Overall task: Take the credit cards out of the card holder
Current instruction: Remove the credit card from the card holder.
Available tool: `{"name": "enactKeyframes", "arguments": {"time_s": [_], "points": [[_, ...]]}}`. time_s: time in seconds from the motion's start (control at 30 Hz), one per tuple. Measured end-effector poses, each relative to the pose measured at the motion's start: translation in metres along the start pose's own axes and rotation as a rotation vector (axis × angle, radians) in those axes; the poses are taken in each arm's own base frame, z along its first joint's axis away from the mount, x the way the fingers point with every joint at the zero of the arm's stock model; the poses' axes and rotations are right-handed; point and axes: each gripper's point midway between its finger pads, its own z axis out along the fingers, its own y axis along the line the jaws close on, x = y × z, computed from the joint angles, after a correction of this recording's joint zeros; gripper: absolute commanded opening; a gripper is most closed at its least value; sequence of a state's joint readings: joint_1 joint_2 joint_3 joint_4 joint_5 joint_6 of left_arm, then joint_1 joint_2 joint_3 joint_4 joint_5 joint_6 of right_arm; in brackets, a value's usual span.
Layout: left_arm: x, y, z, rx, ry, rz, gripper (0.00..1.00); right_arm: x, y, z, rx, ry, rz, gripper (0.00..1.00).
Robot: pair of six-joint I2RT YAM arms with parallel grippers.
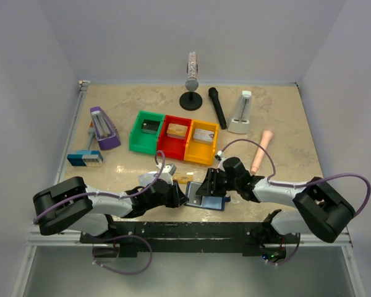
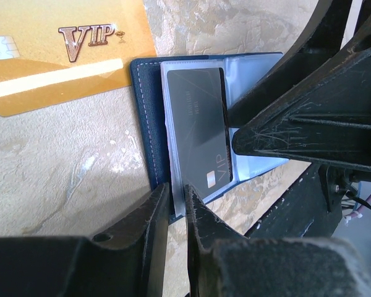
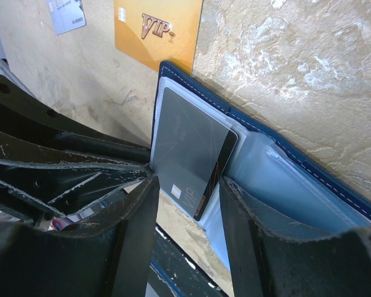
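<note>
Left gripper (image 2: pixel 176 195) pinches the facing edge of the open navy bifold card holder (image 2: pixel 147 124), which lies flat on the beige marbled table (image 1: pixel 284 124).
Right gripper (image 3: pixel 188 182) stands open astride the dark grey plastic card (image 3: pixel 185 142), which is almost wholly in its sleeve. The card's long axis runs front to back. The yellow-gold VIP card (image 2: pixel 68 55) lies just beside the holder.

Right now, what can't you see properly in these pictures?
Top view: the open navy bifold card holder is partly under the left pincer and right pincer.
Left wrist view: the right pincer covers part of it.
Right wrist view: the silvery grey card is cut by the top edge; small print on the black card is unreadable.
</note>
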State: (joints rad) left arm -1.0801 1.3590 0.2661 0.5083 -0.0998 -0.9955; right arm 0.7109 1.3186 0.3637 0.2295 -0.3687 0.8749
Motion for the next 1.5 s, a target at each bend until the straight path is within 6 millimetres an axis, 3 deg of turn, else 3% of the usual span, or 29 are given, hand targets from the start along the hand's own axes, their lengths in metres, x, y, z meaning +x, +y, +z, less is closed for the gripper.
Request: {"name": "enactKeyframes", "arguments": {"time_s": [0.7, 1.5], "points": [[0.0004, 0.0005, 0.0029, 0.001, -0.003, -0.009, 0.15, 0.0009, 0.0036, 0.0001, -0.095, -0.040, 0.015, 0.50], [0.0009, 0.0034, 0.0032, 0.004, -0.012, -0.011, 0.08, -0.0037, 0.0057, 0.0076, -0.194, -0.038, 0.195, 0.50]]}}
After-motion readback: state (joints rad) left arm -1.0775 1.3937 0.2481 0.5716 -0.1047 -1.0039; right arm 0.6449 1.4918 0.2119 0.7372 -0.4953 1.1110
